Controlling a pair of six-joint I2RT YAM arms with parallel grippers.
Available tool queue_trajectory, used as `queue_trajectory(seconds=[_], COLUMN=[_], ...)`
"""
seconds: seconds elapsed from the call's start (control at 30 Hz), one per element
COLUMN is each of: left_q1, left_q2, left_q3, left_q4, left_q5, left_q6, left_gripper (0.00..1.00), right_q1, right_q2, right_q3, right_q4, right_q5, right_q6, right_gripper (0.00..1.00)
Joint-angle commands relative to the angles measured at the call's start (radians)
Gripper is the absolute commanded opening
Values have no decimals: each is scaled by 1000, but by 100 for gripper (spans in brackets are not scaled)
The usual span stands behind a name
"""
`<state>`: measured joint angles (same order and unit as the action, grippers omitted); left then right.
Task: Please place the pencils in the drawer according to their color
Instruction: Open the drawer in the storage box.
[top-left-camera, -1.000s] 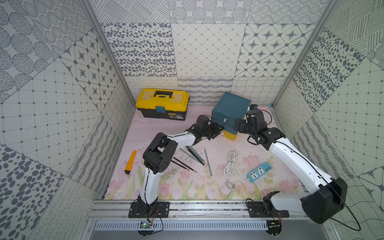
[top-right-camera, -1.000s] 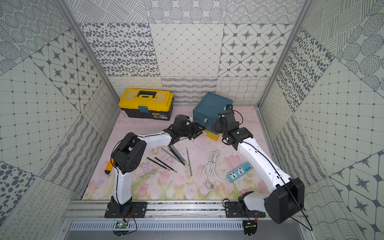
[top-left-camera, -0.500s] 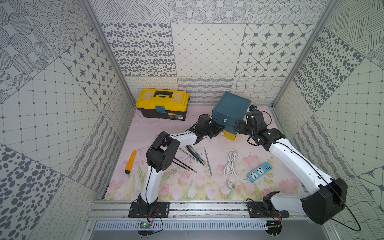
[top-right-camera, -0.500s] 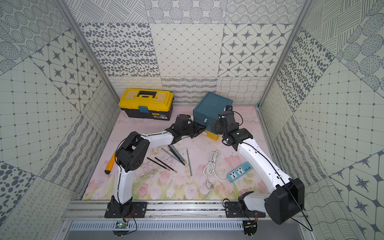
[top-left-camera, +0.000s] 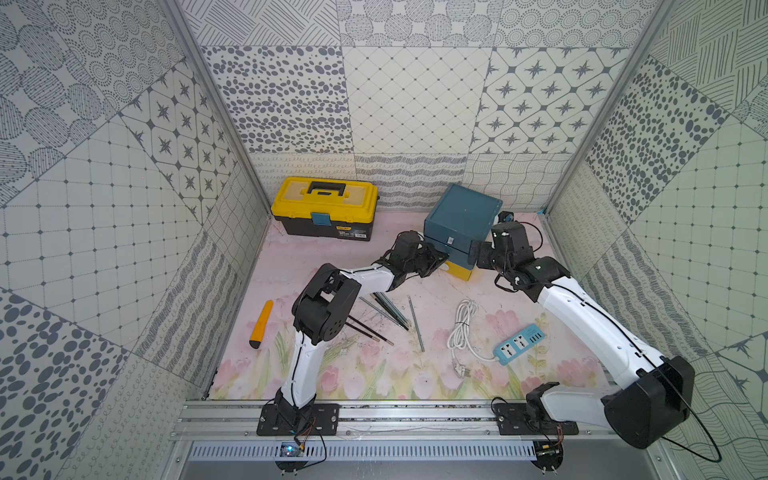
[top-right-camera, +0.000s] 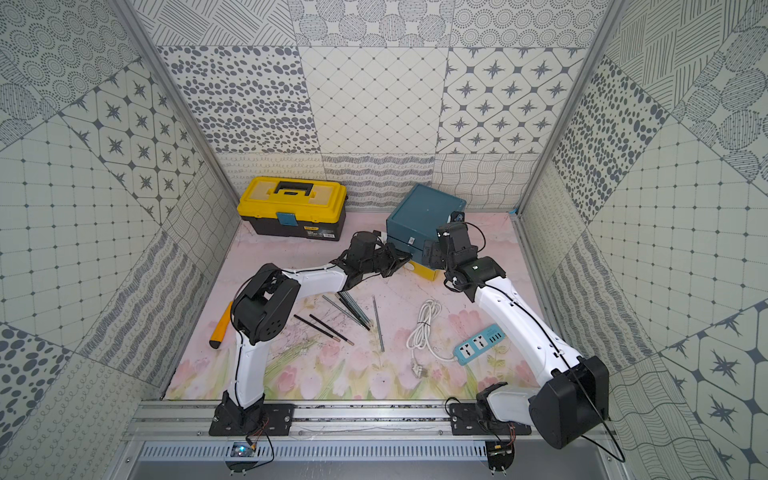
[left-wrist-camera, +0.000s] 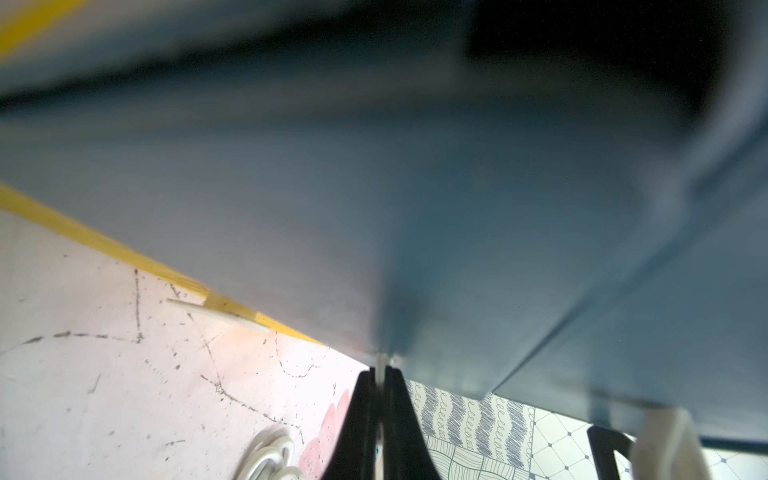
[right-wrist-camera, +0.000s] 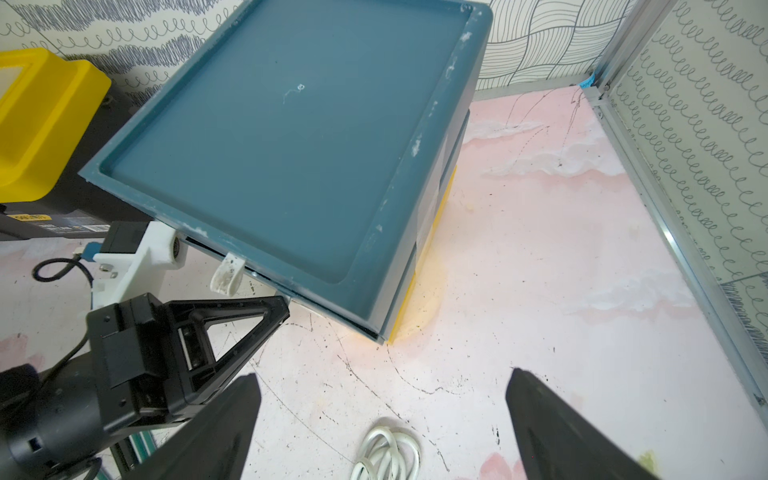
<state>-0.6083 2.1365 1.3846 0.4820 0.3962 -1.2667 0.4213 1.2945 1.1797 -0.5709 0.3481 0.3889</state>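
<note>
Top views: I see pencils (top-left-camera: 390, 309) loose on the mat (top-left-camera: 328, 257), well apart from the drawer (top-left-camera: 461, 214), which is not pulled open.
Left wrist: left gripper (left-wrist-camera: 380, 376) pinches a white tab (left-wrist-camera: 380, 360).
Right wrist: right gripper (right-wrist-camera: 384, 374) spread wide, empty.
Progress: I judge sorting unstarted; opening comes first.

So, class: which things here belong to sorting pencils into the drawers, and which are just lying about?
Job: pencils, drawer chest, left gripper shut on a tab.
Lying about: toolbox, orange tool, cable, power strip.
</note>
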Motion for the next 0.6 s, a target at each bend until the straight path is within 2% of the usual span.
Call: queue_trajectory(seconds=[0.0, 0.27, 0.57], left_q1=[-9, -9, -10], left_q2=[-41, -137, -235], left_q3=[-73, -233, -368], left_q4=[38, 66, 16], left_q5=[30, 23, 3], left_q6=[24, 49, 121], left_gripper=[0, 0, 0], right_q1=[5, 14, 61], right_q2=[-29, -33, -58], right_q3=[-6, 4, 17], right_q4=[34, 17, -46], right_q5=[-3, -9, 19], right_q6=[2, 7, 32], right_gripper=[99, 99, 99])
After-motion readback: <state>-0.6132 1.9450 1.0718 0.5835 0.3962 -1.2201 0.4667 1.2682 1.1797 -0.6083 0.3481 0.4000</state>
